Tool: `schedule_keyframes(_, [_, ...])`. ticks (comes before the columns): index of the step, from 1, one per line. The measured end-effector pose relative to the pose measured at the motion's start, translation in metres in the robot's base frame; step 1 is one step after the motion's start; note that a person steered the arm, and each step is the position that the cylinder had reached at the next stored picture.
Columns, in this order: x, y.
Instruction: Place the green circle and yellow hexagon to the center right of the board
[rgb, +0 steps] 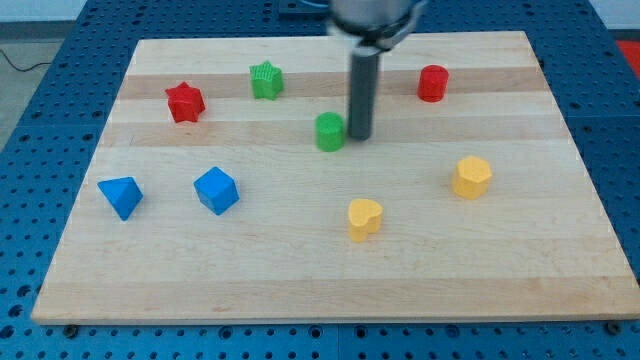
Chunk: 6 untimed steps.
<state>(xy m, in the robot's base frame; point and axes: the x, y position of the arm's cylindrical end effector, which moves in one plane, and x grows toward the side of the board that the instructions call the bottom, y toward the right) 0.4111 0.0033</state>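
A pale wooden board (330, 270) is seen laid on a blue perforated table (60, 60), with the small green circle block (329, 131) taken as the reference point near the board's middle. My tip (360, 136), the lower end of a straight dark rod, is shown just beside that circle on the view's right; whether the two are touching cannot quite be made out. No jaws are carried by the rod and nothing is held by it. The yellow hexagon block (472, 176) is found well to the view's right of the circle and a little below it. A yellow heart-like block (365, 218) lies below the circle, a green star block (266, 80) above and to its left, a red star block (185, 102) farther left, and a red cylinder block (433, 83) up to the right. Two blue blocks, a cube (216, 190) and a triangular one (121, 196), are placed to the lower left.
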Motion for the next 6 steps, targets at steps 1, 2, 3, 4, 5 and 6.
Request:
schedule_keyframes(1, [0.042,-0.043])
schedule_keyframes(2, [0.041,-0.107])
schedule_keyframes(3, [0.008,-0.118])
schedule_keyframes(4, [0.013,-0.041])
schedule_keyframes(5, [0.021,0.063])
schedule_keyframes(6, [0.021,0.054])
